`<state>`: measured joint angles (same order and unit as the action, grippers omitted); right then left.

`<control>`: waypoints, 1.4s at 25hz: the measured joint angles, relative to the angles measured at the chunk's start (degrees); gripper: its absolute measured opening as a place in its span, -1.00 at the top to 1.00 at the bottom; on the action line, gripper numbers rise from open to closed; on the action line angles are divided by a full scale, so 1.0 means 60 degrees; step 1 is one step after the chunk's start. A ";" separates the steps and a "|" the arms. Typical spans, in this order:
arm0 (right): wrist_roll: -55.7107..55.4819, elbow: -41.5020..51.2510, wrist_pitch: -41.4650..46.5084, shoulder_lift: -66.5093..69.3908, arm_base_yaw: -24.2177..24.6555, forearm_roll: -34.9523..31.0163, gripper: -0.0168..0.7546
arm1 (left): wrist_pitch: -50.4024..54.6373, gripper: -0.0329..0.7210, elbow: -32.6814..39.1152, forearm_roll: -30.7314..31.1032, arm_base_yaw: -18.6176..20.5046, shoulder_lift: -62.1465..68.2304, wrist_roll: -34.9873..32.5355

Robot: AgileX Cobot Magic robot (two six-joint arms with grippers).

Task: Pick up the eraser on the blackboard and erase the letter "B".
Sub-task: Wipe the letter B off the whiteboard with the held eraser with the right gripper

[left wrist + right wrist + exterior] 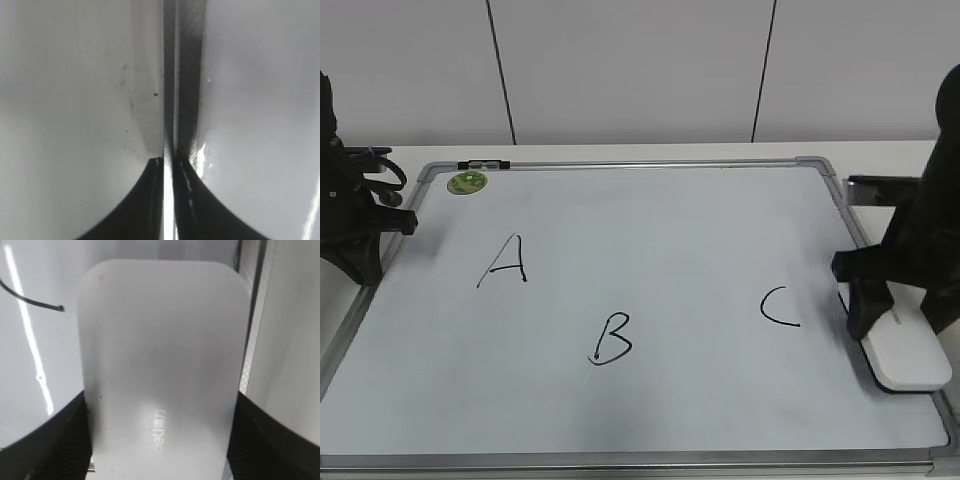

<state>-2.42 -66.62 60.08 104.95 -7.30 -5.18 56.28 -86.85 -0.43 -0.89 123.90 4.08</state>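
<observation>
The white eraser (912, 360) is above the blackboard (670, 230) at its right edge, just right of the "C". My right gripper (892, 322) straddles its far end, and in the right wrist view (160, 440) both black fingers press against the long sides of the eraser (160, 355), which is lifted off the board. The letter "B" (611, 338) is whole, in the lower middle of the board, well left of the eraser. My left gripper (404, 222) is shut and empty at the board's left edge; its wrist view (168, 162) shows the fingertips over the frame.
A black "A" (505, 260) is upper left and a black "C" (780, 306) right of the B, its stroke end visible in the right wrist view (35, 302). A green round sticker (466, 182) and a small marker (483, 164) sit at the top left corner.
</observation>
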 joint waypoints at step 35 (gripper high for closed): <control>0.0003 -0.6354 0.1792 0.4405 -0.4042 -0.0111 -0.39 | 0.0000 0.84 0.0000 -0.0036 0.0014 0.0000 0.0000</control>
<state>-2.40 -104.74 70.83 131.38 -31.55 -5.85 56.28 -86.85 -0.65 -0.81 123.90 4.08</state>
